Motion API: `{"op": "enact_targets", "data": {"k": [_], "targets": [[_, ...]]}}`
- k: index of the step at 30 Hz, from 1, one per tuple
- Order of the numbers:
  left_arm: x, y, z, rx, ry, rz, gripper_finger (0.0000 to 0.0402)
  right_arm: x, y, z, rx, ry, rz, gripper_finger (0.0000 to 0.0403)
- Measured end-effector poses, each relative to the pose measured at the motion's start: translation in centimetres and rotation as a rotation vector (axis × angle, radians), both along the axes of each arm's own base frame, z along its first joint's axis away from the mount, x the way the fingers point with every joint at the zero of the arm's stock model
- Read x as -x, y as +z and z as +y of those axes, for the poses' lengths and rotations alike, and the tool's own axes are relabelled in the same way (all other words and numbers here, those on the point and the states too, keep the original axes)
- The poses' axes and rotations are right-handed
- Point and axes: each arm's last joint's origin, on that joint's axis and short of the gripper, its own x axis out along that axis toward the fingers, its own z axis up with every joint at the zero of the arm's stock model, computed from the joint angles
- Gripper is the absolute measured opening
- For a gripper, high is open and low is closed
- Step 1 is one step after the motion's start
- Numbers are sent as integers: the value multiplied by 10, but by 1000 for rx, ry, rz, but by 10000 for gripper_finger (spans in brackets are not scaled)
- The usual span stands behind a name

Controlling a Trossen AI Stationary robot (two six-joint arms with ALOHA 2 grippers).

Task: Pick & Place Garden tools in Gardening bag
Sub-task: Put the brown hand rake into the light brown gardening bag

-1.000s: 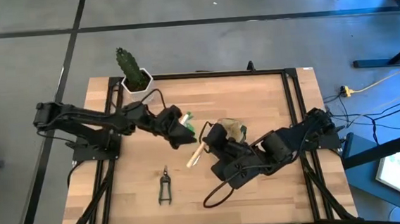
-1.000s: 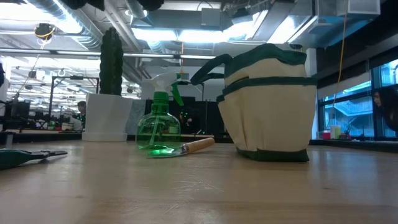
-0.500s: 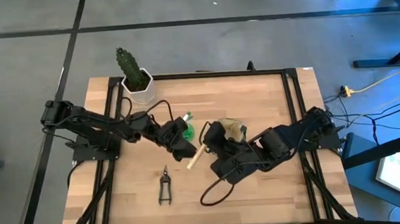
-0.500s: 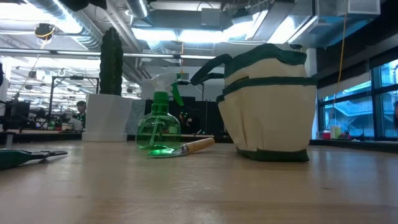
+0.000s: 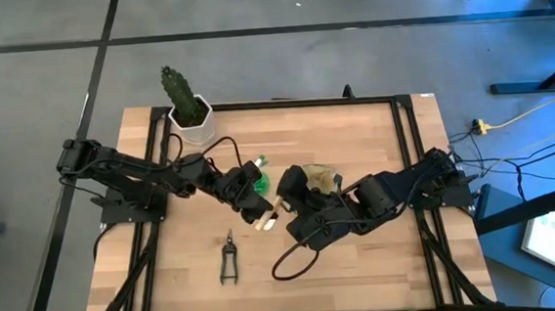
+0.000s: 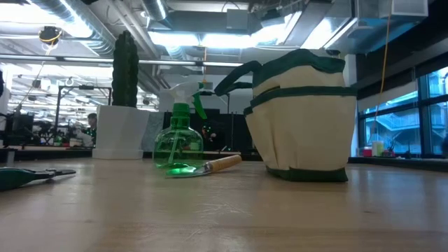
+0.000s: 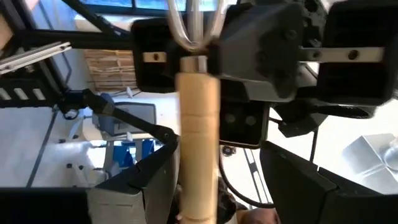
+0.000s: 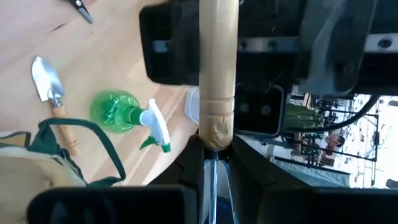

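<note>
My right gripper (image 8: 214, 158) is shut on the wooden-handled hand rake (image 5: 271, 215), held in the air at the table's middle. My left gripper (image 7: 217, 158) is open, with a finger on each side of the rake's wooden handle (image 7: 199, 143); whether a finger touches it, I cannot tell. The green spray bottle (image 8: 115, 112) and the trowel (image 8: 50, 87) stand and lie on the table beside the khaki gardening bag (image 6: 301, 112). The black pruning shears (image 5: 228, 259) lie flat toward the near left. My right gripper pinches the rake's metal neck (image 8: 214, 171) between its two fingers, just past the end of the wooden handle (image 8: 217, 81). The rake is lifted clear of the table, and its handle points away from the gripper toward my left gripper.
A cactus in a white pot (image 5: 188, 108) stands at the table's far left corner. The bag stands upright behind my right arm (image 5: 323, 180), its dark loop handle (image 8: 74, 134) toward the bottle. Bare wood shows along the near edge (image 5: 345, 278).
My left gripper has gone from beside the spray bottle toward the table's near edge and the rake, and now stands around its handle. My right gripper has stayed almost in place with the rake. Bottle, trowel, bag and shears have stayed put.
</note>
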Motion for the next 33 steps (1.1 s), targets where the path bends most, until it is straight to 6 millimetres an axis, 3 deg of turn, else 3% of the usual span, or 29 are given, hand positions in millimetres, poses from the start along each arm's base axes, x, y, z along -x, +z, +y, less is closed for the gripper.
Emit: {"op": "enact_targets", "data": {"k": [7, 22, 28, 30, 33], "targets": [[-1, -1, 3, -13, 3, 4, 206, -4, -4, 2, 5, -4, -3, 48], [-2, -2, 11, -39, 18, 2, 70, -3, -3, 3, 28, -31, -27, 48], [-1, -2, 10, -62, 15, -9, 65, -3, -1, 8, 1, -68, -84, 48], [-1, -1, 10, -74, 19, -20, 65, -3, 0, 10, -13, -90, -124, 68], [-1, 2, 11, -117, 72, -58, 65, -7, 6, 12, -80, -159, -248, 133]]}}
